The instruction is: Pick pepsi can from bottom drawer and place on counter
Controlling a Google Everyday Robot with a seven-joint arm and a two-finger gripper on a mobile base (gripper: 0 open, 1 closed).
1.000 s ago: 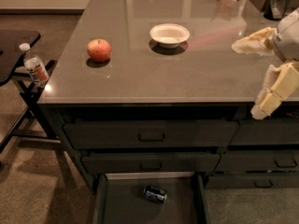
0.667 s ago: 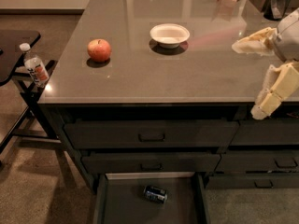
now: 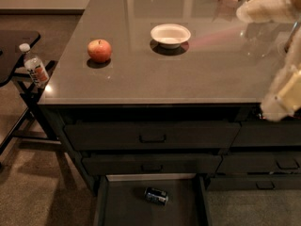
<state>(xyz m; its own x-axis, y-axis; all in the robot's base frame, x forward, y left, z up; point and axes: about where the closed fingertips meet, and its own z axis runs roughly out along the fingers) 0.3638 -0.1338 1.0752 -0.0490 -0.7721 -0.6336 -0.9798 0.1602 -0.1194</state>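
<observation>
The pepsi can point(image 3: 156, 196) lies on its side in the open bottom drawer point(image 3: 122, 211) below the table's point(image 3: 141, 79) front edge, long axis along that edge, unmoved, while the gripper point(image 3: 256, 62) hovers over the table's right end, fingers point(image 3: 282, 93) spread open, the upper one now higher.

- Pepsi can point(image 3: 156, 195): lies on its side on the floor of the pulled-out bottom drawer point(image 3: 123, 211).
- Counter point(image 3: 141, 76): bears an apple point(image 3: 99, 50) and a white bowl point(image 3: 170, 34).
- Gripper point(image 3: 254, 62): over the counter's right end, fingers spread wide, empty.
</observation>
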